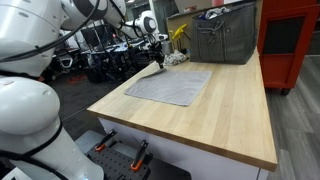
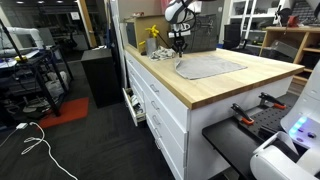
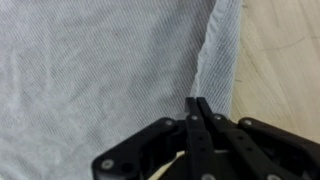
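We are seeing gripper (image 3: 199, 100) fingers pressed shut, tips at rucked edge of grey cloth (image 3: 90, 70); whether fabric is pinched, we cannot tell. Cloth is lying mostly flat on wooden table (image 1: 235, 115), gripper at its far corner. We are judging 1 edge not yet flat.

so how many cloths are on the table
1. The grey cloth lies spread on the wooden table, the shut gripper at one corner. Any inside the bin would be hidden.

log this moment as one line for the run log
gripper: fingers shut | position: low over far edge of grey cloth, beside a raised fold | cloth: spread on wooden table | hold on cloth: cannot tell
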